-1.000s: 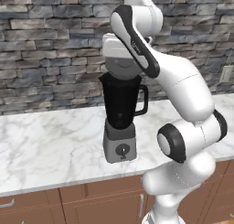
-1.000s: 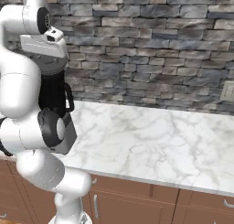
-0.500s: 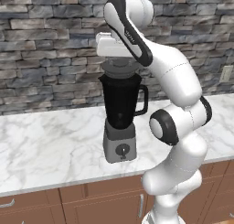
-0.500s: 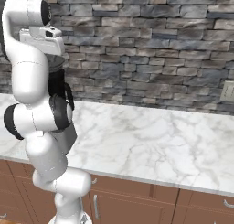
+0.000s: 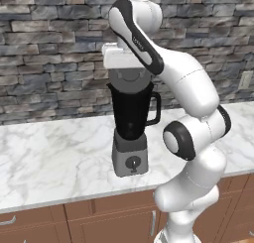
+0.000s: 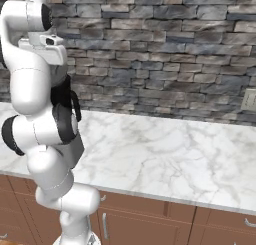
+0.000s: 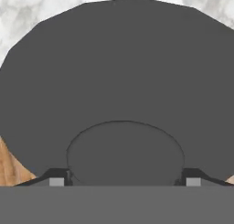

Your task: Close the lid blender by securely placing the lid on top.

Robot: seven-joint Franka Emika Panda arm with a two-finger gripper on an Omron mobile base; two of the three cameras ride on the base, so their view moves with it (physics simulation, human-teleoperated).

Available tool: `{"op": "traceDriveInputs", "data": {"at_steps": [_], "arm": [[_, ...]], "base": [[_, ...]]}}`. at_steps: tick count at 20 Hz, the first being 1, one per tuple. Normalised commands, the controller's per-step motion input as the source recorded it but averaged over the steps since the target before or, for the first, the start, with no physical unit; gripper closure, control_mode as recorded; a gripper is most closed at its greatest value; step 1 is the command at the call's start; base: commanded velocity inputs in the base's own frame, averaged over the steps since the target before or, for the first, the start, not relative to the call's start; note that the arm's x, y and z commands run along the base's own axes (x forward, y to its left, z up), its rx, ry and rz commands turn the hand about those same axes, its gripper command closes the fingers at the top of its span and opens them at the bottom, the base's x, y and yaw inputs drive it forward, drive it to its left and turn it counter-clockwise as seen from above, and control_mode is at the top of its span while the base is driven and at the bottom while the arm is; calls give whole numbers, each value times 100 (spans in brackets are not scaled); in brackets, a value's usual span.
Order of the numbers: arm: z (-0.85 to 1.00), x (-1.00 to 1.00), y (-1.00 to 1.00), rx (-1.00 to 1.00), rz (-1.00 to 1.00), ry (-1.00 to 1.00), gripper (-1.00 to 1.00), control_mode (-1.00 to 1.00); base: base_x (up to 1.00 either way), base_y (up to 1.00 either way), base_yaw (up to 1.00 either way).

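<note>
Above the blender, the lid hangs tilted, its flat face turned toward the left base camera, just over the jar's rim and seemingly not seated on it. The gripper comes down onto the lid from the white hand above. Seen from the hand, the lid spreads wide and dark grey, and its raised centre sits between the two finger tips at the bottom edge; the jaws are clenched on that raised centre.

The blender stands upright on the marble tabletop, near its front edge. Its jar is dark and tapered, with the handle on the right in the left base view; what the jar holds cannot be told through the dark wall. Below it the boxy grey base carries a round dial on its front. From the right base camera, the arm covers most of the blender, leaving a dark strip of jar and handle. No writing or label can be read anywhere.

Wooden cabinets run below the tabletop, a stone wall rises behind it, and an outlet sits on that wall at far right.
</note>
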Motion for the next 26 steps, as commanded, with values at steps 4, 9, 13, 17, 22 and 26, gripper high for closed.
{"op": "traceDriveInputs", "data": {"at_steps": [4,9,13,17,22,26], "arm": [[1,0,0,0,0,4,100,-100],[55,0,0,-2,0,1,100,-100],[13,-24,2,-2,0,-1,100,-100],[-26,-26,0,-2,0,-9,100,-100],[-27,0,0,-3,0,-8,100,-100],[-35,0,0,0,0,-9,100,-100]], "base": [[0,0,0],[0,0,0],[0,0,0],[0,0,0],[0,0,0],[0,0,0]]}}
